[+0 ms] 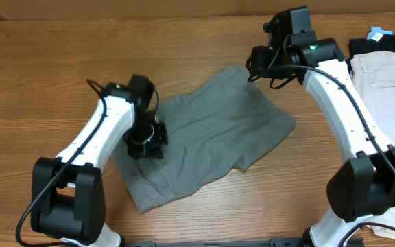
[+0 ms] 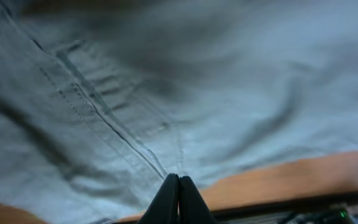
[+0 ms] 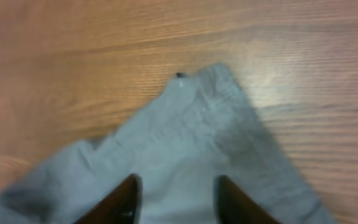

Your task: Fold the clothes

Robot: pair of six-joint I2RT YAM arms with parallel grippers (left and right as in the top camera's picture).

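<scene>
Far left is just bare wooden table (image 1: 46,55), then my left arm reaches in over the left part of the grey shorts (image 1: 211,130). The shorts lie spread out, a bit rumpled, roughly in the middle of the table, with one end toward the near left and the other toward the far right.

My left gripper (image 2: 179,182) is a little way above the cloth on that left side. In the left wrist view the two fingers are pressed together into a single point. I can't see any fabric caught between them, so I can't tell whether they're pinching a bit of it. A stitched seam (image 2: 104,118) runs diagonally across the cloth ahead of the tips, and the table edge shows past the hem on the right.

Moving right, the shorts' far corner (image 3: 213,74) sits flat on the wood, pointing away from me. My right gripper (image 3: 178,190) hangs over that corner with its fingers clearly apart, both above the fabric and nothing held between them. There's a tiny dark speck (image 3: 180,75) near the corner tip, too small to make out.

At the far right edge of the table there's a folded beige garment (image 1: 382,86) with a black garment (image 1: 382,46) beyond it, well apart from the shorts.
</scene>
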